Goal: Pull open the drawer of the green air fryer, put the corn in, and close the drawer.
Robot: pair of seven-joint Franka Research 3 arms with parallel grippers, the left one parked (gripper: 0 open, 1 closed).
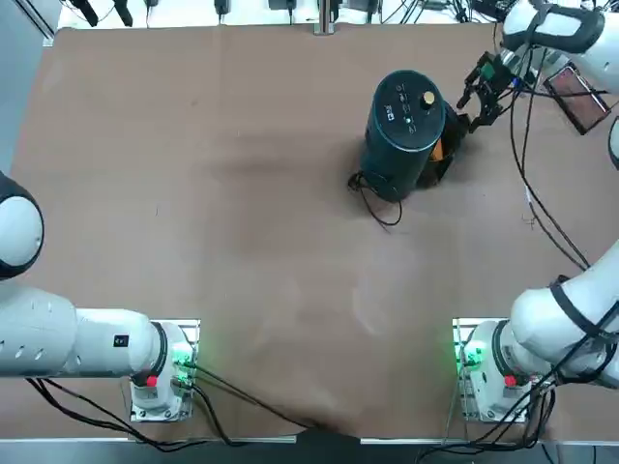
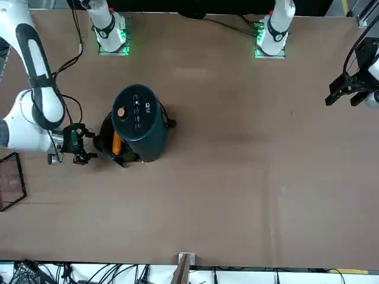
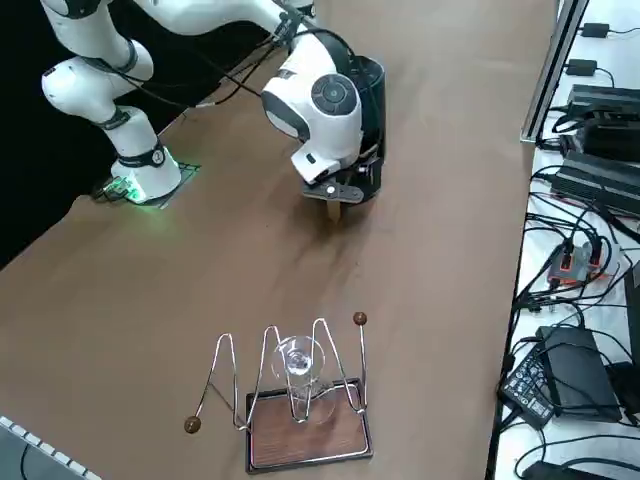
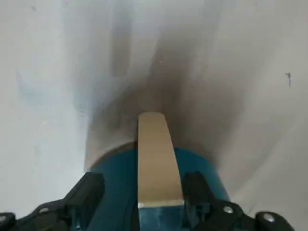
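Observation:
The green air fryer (image 1: pixel 406 126) (image 2: pixel 139 121) stands upright at the far right of the table. Its dark drawer (image 1: pixel 449 162) (image 2: pixel 106 131) is pulled partly out toward my right arm. The orange-yellow corn (image 1: pixel 437 150) (image 2: pixel 116 142) lies inside it. My right gripper (image 1: pixel 471 108) (image 2: pixel 89 145) (image 4: pixel 143 182) is at the drawer's front and is open. Its fingers (image 4: pixel 91 190) stand either side of the tan handle (image 4: pixel 154 159) (image 3: pixel 333 213), with a gap on one side. In the right side view my wrist hides most of the fryer.
A wire rack on a wooden base (image 3: pixel 305 435) (image 1: pixel 580 97) (image 2: pixel 12 180) holding a glass (image 3: pixel 298 365) stands by the table's right edge. The fryer's black cord (image 1: pixel 379 205) trails on the table toward the bases. My arm's cables (image 1: pixel 546 217) hang along the right side.

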